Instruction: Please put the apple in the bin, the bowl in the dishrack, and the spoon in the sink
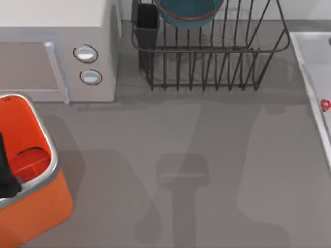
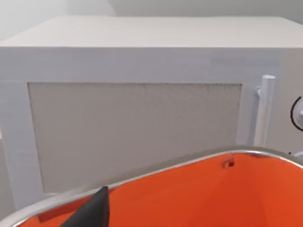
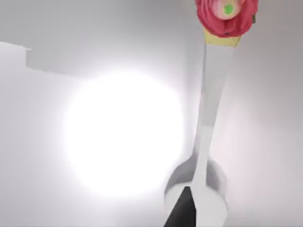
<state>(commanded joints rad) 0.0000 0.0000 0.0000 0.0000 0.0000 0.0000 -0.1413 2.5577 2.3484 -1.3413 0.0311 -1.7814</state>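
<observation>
I'm looking at a rendered kitchen: a white microwave (image 1: 57, 49), wire dishrack (image 1: 207, 57) and sink (image 1: 315, 67) on a grey worktop (image 1: 181, 155).

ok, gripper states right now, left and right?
Left gripper: over the large orange silver-rimmed bin; open or shut cannot be told.
Right gripper: at the white rose-ended spoon over the white sink; cannot be told.

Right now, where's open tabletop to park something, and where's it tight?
Widest bare patch: the grey table between the bin, the dishrack and the sink. A bare strip also runs in front of the microwave. Crowded along the far edge, where the microwave and dishrack, holding the bowl, nearly meet.
</observation>
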